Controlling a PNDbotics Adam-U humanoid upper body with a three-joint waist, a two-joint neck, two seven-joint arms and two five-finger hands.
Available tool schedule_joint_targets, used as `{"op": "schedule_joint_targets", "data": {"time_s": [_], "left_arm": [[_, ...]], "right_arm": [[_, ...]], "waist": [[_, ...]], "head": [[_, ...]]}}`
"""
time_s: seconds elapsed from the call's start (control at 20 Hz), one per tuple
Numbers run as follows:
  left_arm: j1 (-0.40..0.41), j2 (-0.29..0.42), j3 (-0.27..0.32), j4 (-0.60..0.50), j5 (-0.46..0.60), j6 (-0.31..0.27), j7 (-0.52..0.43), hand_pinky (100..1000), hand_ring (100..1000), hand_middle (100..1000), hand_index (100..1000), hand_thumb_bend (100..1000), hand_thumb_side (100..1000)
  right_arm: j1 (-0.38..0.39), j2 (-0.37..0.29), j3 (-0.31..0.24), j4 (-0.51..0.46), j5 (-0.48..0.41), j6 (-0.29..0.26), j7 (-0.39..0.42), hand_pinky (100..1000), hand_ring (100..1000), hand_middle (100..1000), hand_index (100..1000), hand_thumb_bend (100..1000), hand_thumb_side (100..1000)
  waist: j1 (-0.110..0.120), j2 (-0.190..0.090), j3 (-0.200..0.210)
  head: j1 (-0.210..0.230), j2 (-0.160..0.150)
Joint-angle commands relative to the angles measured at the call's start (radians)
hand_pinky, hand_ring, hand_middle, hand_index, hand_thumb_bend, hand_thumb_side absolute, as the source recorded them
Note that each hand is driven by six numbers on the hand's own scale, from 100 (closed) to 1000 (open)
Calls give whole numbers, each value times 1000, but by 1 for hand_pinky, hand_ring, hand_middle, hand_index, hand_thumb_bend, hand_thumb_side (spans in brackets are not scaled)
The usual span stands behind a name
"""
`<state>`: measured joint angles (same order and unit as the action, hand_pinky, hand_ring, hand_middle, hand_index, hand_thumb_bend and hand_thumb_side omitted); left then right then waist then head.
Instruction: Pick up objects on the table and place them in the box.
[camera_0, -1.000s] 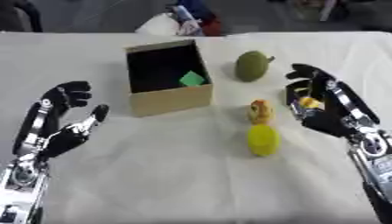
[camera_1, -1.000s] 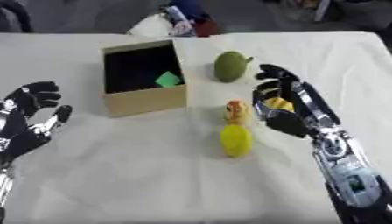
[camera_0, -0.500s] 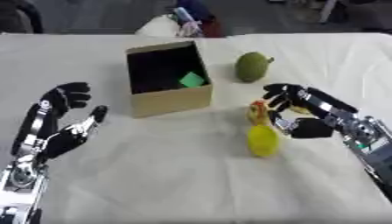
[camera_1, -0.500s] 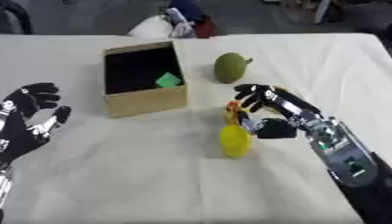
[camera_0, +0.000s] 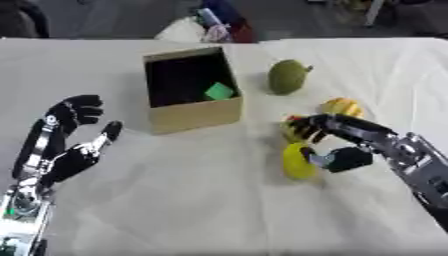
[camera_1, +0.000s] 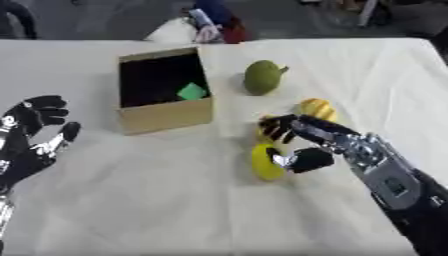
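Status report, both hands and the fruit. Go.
Right hand open, reaching around yellow fruit, no grip yet. Left hand idle, open, lower left. Box holds a green piece; green fruit on table. Path not clear.

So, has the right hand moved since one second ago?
Yes. The right hand has moved left, away from the table's right edge, toward the yellow fruit in front of the box.
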<state>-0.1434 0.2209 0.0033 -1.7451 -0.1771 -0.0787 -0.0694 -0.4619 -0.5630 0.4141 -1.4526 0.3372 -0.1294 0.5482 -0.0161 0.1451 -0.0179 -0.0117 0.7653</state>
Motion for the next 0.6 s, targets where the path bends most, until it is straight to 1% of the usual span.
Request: {"op": "schedule_joint_targets", "data": {"time_s": [0.05, 0.2, 0.4, 0.5, 0.6], "left_arm": [[-7, 23, 0, -15, -6, -1, -2, 744, 730, 694, 780, 498, 369], [-6, 23, 1, -15, -6, -1, -1, 744, 730, 694, 781, 497, 369], [-5, 23, 2, -15, -6, -1, -1, 744, 730, 694, 781, 495, 370], [-4, 24, 2, -15, -6, 0, 0, 744, 730, 694, 781, 494, 372], [-3, 24, 2, -15, -6, 0, 0, 744, 730, 694, 781, 492, 373]], "right_arm": [[-21, -35, -13, -2, 59, -25, 55, 771, 816, 813, 931, 174, 408], [-28, -39, -26, -9, 98, -47, 107, 779, 823, 817, 932, 206, 429], [-34, -44, -40, -29, 129, -68, 178, 790, 832, 822, 933, 231, 450], [-37, -49, -42, -41, 139, -79, 210, 796, 836, 820, 928, 237, 436], [-40, -56, -44, -55, 154, -91, 240, 799, 833, 803, 909, 233, 388]], "waist": [[-13, -28, 0], [-13, -28, -1], [-13, -29, -3], [-13, -29, -3], [-13, -29, -4]], "head": [[1, 5], [2, 5], [3, 5], [3, 5], [4, 5]]}}
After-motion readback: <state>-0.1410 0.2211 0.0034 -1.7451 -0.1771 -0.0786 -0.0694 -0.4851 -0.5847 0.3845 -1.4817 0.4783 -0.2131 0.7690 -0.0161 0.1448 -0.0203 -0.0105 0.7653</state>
